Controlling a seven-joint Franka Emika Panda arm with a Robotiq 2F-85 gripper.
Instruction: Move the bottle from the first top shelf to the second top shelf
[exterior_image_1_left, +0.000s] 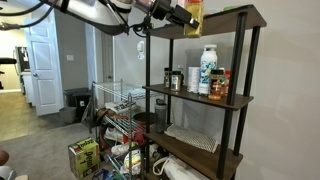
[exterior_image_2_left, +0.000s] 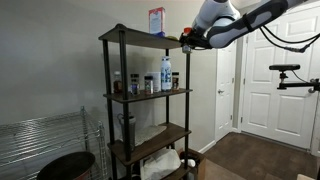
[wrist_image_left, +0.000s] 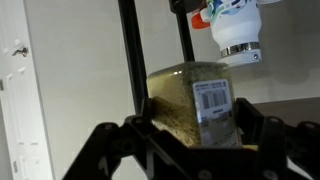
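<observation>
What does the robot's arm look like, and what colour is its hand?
The arm is made of fat, rounded white pieces with darker grey bands at the joints. Thin black cables loop along it. The hand is black all over, with two chunky fingers built from angled bars. No writing or stickers can be made out on it.
</observation>
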